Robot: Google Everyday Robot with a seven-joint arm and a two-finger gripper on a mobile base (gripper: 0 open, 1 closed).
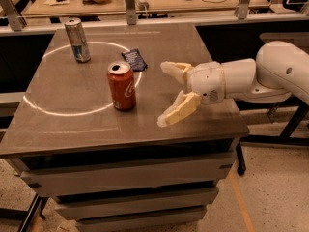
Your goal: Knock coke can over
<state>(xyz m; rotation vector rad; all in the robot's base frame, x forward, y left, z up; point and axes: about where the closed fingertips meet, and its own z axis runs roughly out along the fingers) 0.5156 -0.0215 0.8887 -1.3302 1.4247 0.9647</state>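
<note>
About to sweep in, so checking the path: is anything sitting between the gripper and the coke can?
No. In the camera view, only bare table lies between the open gripper and the coke can; the blue packet sits behind that line.

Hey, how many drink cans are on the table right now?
2. The coke can stands upright near the middle of the table, left of the open gripper. The taller silver can stands at the back left, apart from it. None seems hidden.
</note>
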